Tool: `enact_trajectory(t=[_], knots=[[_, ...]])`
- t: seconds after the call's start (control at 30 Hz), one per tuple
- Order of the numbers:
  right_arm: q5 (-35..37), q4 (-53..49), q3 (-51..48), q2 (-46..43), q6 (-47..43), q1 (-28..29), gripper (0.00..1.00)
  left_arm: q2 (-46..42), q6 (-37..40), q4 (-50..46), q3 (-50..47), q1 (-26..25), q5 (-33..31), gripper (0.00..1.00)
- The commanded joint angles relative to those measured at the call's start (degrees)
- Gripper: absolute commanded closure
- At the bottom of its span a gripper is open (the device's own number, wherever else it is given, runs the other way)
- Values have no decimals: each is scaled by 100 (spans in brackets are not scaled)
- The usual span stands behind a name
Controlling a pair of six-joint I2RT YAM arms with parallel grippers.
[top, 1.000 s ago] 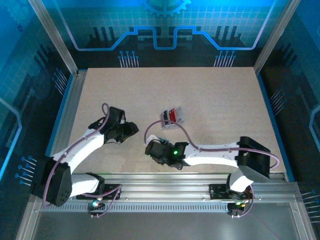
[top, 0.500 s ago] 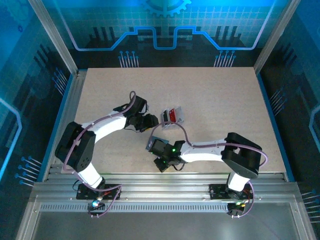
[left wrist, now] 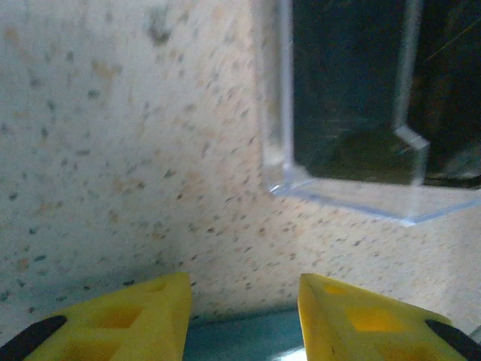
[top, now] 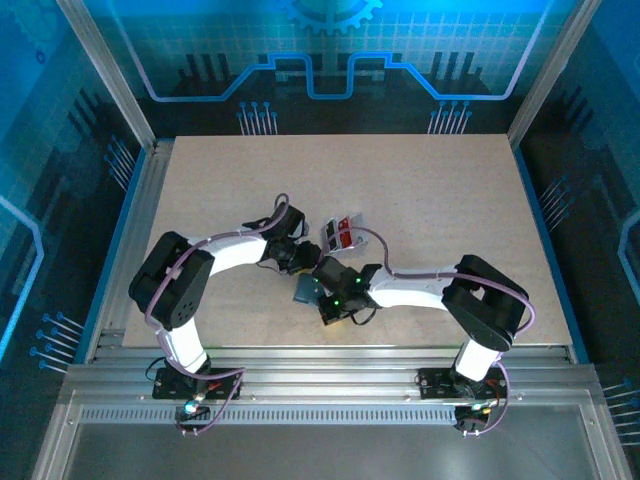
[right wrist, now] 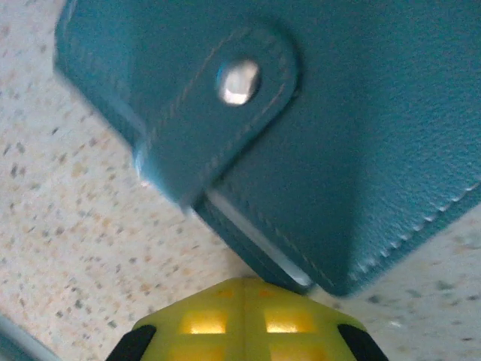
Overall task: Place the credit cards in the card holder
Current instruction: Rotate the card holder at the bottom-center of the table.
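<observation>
The left arm (top: 225,248) has swung in from the left of the frame to the middle. Its jaws stand apart, with a strip of blue low between them. The right arm (top: 420,290) has clenched its jaws next to a corner of the card holder (right wrist: 361,150), which sits mid-frame on the surface (top: 450,190) with its snap tab shut. So I think they will open it next. The credit cards (top: 345,232) wait in a clear tray (left wrist: 346,203) just above. I can read no words anywhere.
</observation>
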Motion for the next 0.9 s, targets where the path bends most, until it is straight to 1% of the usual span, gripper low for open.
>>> enact_trajectory(t=[0.0,0.2,0.37,0.43,0.53,0.63,0.7,0.77,0.87], knots=[[762,-352,-127,3,135,-369,100,-224,76,127,-364,-70,17,57],[827,-318,5,126,128,-729,100,-526,-101,437,-1003,-179,9,58],[1228,-564,412,308,16,-912,100,-856,-537,902,-1580,-455,50,58],[1370,-695,532,323,-14,-997,98,-978,-738,1087,-1766,-618,4,58],[1580,-928,626,214,-14,-1078,93,-1164,-1021,1305,-1980,-854,-85,59],[1736,-1193,690,15,-23,-1052,87,-1322,-1274,1364,-2104,-912,-181,64],[1936,-1428,760,-121,-8,-941,80,-1464,-1341,1178,-2072,-902,-335,65],[1987,-1549,796,-272,-45,-774,71,-1683,-1335,891,-1973,-906,-523,65],[1852,-1640,906,-338,-119,-555,65,-1929,-1305,528,-1821,-828,-688,64]])
